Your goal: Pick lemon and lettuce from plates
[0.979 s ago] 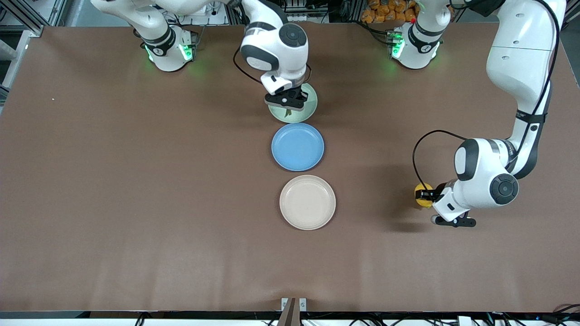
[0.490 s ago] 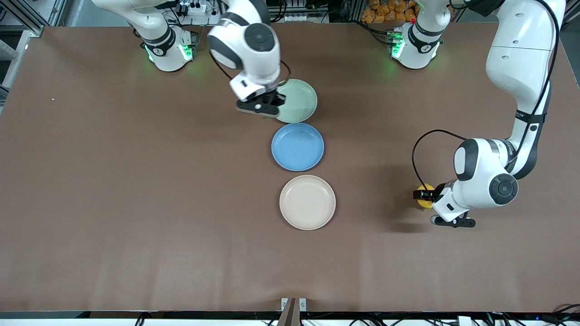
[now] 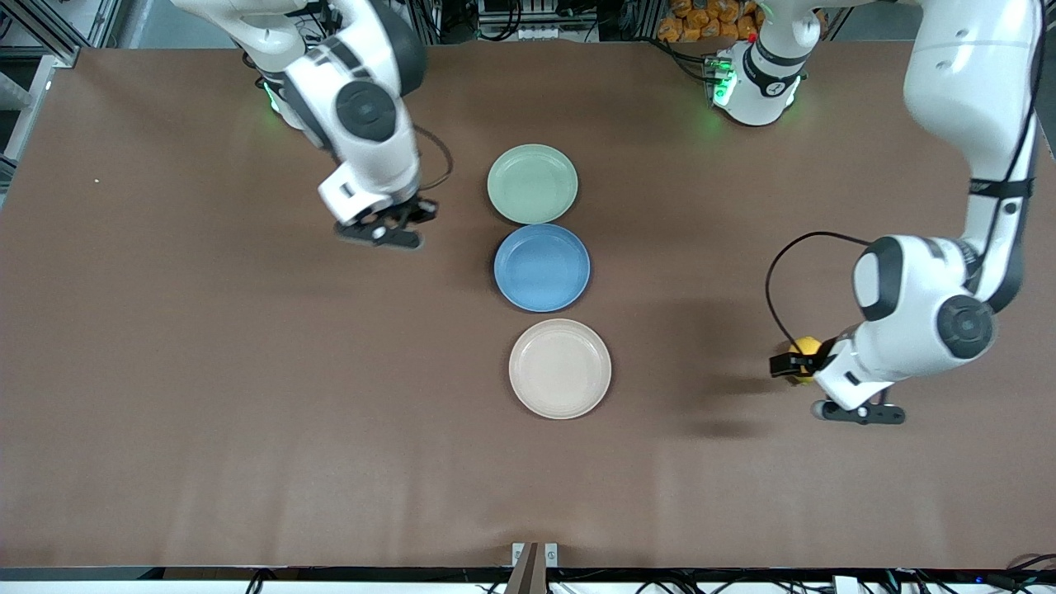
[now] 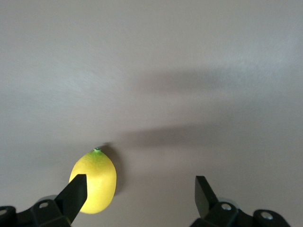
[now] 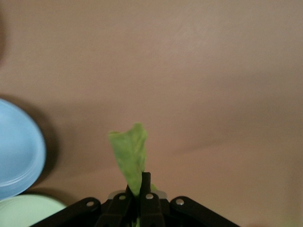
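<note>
I've just opened my left hand (image 4: pixel 137 191) — lemon (image 4: pixel 93 180) released onto the surface (image 3: pixel 206 371); right hand (image 5: pixel 142 191) carries the pinched lettuce (image 5: pixel 130 158) off its plate (image 3: pixel 532 183).

Three plates (image 3: pixel 532 183) mid-table, bare tabletop (image 3: pixel 206 371) around

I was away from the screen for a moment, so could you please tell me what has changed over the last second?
The right gripper, shut on the lettuce, carried it off the green plate toward the right arm's end of the table. The left gripper opened, releasing the lemon onto the table. All three plates stayed put.
</note>
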You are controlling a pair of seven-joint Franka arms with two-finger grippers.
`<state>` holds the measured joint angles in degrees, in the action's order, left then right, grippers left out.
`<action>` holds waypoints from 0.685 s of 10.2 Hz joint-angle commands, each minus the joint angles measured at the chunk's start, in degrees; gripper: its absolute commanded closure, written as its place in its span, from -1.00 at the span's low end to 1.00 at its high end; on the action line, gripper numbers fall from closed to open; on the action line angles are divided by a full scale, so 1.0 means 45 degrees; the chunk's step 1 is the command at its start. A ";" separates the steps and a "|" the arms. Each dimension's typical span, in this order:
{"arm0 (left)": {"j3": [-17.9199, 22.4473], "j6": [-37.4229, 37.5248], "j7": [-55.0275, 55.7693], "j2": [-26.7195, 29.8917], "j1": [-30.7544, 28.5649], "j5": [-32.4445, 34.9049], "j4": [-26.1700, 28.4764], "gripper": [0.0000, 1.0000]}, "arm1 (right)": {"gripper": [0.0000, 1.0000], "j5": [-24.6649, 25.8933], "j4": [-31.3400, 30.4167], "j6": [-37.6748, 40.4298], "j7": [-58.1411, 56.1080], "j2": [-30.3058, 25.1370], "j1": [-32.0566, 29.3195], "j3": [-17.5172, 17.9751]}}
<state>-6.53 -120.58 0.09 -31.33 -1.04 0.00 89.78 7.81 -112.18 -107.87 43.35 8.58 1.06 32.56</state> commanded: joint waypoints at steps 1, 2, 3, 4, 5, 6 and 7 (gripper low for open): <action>0.0064 0.1671 -0.0059 0.0282 -0.0081 0.0623 -0.1448 -1.00 | 1.00 -0.0427 -0.0325 0.0493 -0.2629 -0.0928 -0.0080 -0.1543; 0.0084 0.2161 -0.0059 0.0282 -0.0120 0.0586 -0.1842 -1.00 | 1.00 -0.0949 -0.0286 0.0630 -0.3550 -0.1045 -0.0080 -0.2325; 0.0065 0.2282 -0.0059 0.0321 -0.0236 0.0566 -0.2039 -1.00 | 1.00 -0.1515 -0.0266 0.0728 -0.4855 -0.1259 -0.0041 -0.3319; 0.0045 0.2419 -0.0039 0.0630 -0.0257 0.0527 -0.2060 -1.00 | 1.00 -0.1521 -0.0266 0.1058 -0.6009 -0.1377 -0.0002 -0.4141; 0.0045 0.2478 -0.0039 0.0982 -0.0296 0.0508 -0.2060 -1.00 | 1.00 -0.1541 -0.0188 0.1216 -0.6910 -0.1437 -0.0001 -0.4904; 0.0045 0.2672 -0.0039 0.1468 -0.0296 0.0469 -0.2060 -1.00 | 1.00 -0.1541 -0.0110 0.1449 -0.7731 -0.1476 -0.0001 -0.5453; 0.0045 0.2925 -0.0039 0.1841 -0.0296 0.0468 -0.2060 -1.00 | 1.00 -0.1541 -0.0090 0.1548 -0.8590 -0.1476 -0.0001 -0.6058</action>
<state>-6.19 -109.90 0.09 -26.89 -2.17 1.26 79.74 2.51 -112.10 -101.99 9.55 3.28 0.82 8.10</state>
